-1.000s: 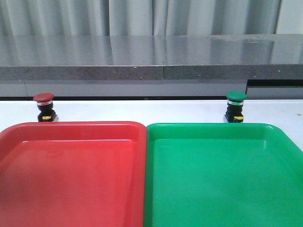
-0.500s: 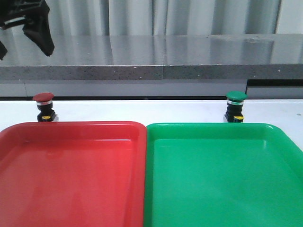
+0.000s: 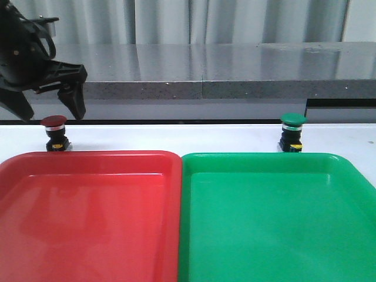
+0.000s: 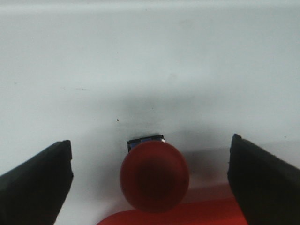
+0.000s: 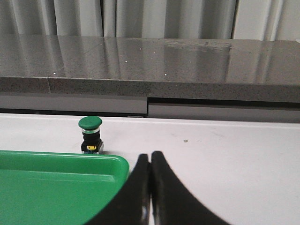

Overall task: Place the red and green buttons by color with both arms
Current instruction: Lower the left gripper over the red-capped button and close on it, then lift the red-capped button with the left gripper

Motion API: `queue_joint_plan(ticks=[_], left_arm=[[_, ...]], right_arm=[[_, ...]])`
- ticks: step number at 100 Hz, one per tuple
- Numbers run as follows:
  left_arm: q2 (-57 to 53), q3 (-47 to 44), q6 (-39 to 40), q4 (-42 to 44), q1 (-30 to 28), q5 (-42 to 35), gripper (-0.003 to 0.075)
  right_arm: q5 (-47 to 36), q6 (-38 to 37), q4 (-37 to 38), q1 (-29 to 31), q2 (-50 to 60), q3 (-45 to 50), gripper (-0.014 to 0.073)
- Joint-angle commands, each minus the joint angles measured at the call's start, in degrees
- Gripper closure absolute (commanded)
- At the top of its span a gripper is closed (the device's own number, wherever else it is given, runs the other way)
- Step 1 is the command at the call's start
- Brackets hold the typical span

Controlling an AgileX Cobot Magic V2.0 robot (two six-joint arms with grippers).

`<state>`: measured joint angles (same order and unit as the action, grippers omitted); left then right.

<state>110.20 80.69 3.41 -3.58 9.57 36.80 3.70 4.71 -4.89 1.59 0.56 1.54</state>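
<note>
White table top (image 3: 176,136) carries two large plastic trays side by side, edges touching: red tray (image 3: 88,217) on left, green tray (image 3: 276,217) on right. Black left gripper (image 3: 49,110) hangs directly above small dark-red-capped push button (image 3: 54,132), jaws spread wide, not touching it. Red button stands upright on table just behind red tray. Black right gripper (image 5: 150,187) has fingers pressed together, holding nothing. Small green-capped push button (image 3: 292,132) stands upright just behind green tray.

a red tray (image 3: 88,223) and a green tray (image 3: 276,223) lie touching side by side on the white table (image 3: 176,136); behind the table runs a grey stone ledge (image 3: 235,70), then pleated curtains (image 3: 235,20).
</note>
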Motion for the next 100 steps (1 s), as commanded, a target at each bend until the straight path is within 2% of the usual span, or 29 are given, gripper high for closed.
queue_joint_plan(ticks=[1,14,26,35,52,69,100], left_arm=[[-1.86,1.93,0.09,-0.22,0.36,-2.54,0.0092],[-0.94,1.93,0.09,-0.22,0.36,-2.54,0.0104],[-0.88,1.93,0.09,-0.22,0.36,-2.54,0.0176],[-0.88,1.93,0.09,-0.22,0.36,-2.54,0.0279],[-0.88,1.93,0.09,-0.22,0.36,-2.34,0.0547],[-1.1,2.0,0.09,-0.22,0.36,-1.61,0.0729],[-9.5,1.84,0.42,-3.92,0.62,0.12,0.0739]], right_arm=[[-4.53,0.17,0.55,-0.05,1.19,-0.77,0.0662],[-4.53,0.17,0.55,-0.05,1.19,-0.77,0.0662],[-4.53,0.17,0.55,-0.05,1.19,-0.77,0.0662],[-4.53,0.17,0.55,-0.05,1.19,-0.77,0.0662],[-4.53,0.17,0.55,-0.05,1.19,-0.77,0.0662],[-4.53,0.17,0.55,-0.05,1.19,-0.77,0.0662],[-4.53,0.17,0.55,-0.05,1.19,-0.77,0.0662]])
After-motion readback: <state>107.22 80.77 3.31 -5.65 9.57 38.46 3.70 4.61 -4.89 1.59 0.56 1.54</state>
